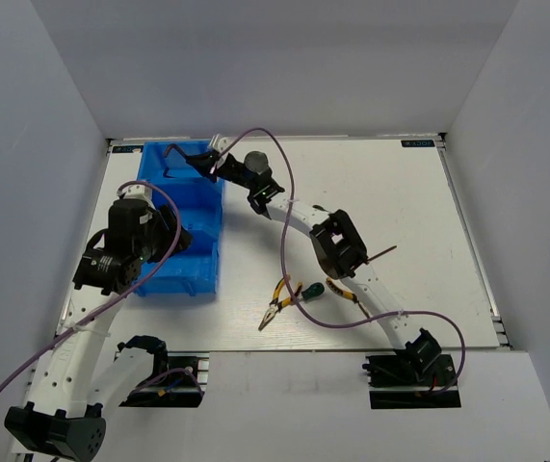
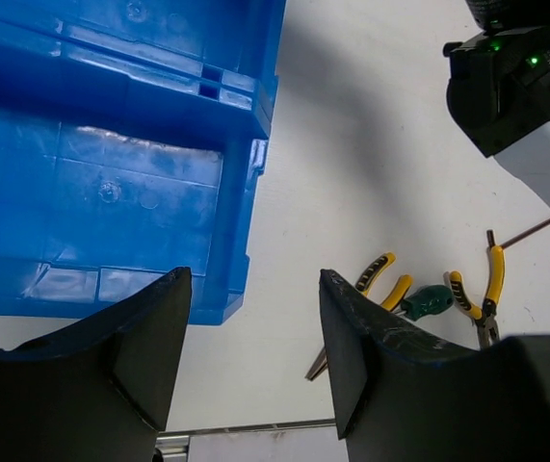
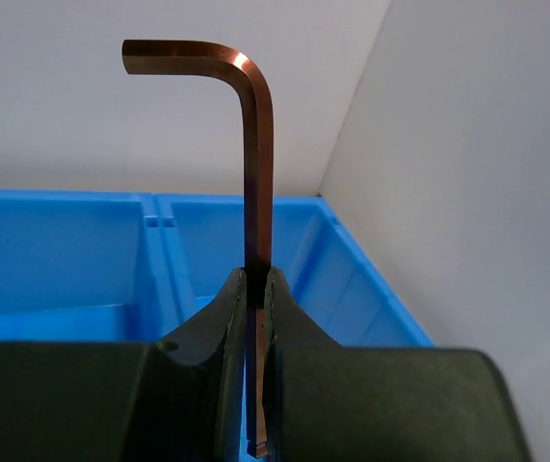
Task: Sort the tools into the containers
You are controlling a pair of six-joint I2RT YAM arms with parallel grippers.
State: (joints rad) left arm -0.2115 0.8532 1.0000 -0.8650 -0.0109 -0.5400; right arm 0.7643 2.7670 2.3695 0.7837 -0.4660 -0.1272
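Observation:
The blue containers (image 1: 202,274) stand in a row at the table's left. My right gripper (image 1: 200,162) reaches over their far end, shut on a dark L-shaped hex key (image 3: 256,164) that stands upright between its fingers (image 3: 258,289), above the far compartment (image 3: 337,260). My left gripper (image 2: 255,284) is open and empty, above the bins' near right corner (image 2: 231,289). On the table lie one pair of yellow-handled pliers (image 1: 276,301), a green-handled screwdriver (image 1: 310,291), a second pair of pliers (image 1: 345,291) partly under my right arm, and a second hex key (image 1: 382,254).
My right arm (image 1: 337,245) stretches diagonally across the table's middle, over the loose tools. The left wrist view shows the same tools: pliers (image 2: 380,279), screwdriver (image 2: 427,300), pliers (image 2: 489,284), hex key (image 2: 527,232). White walls enclose the table on three sides.

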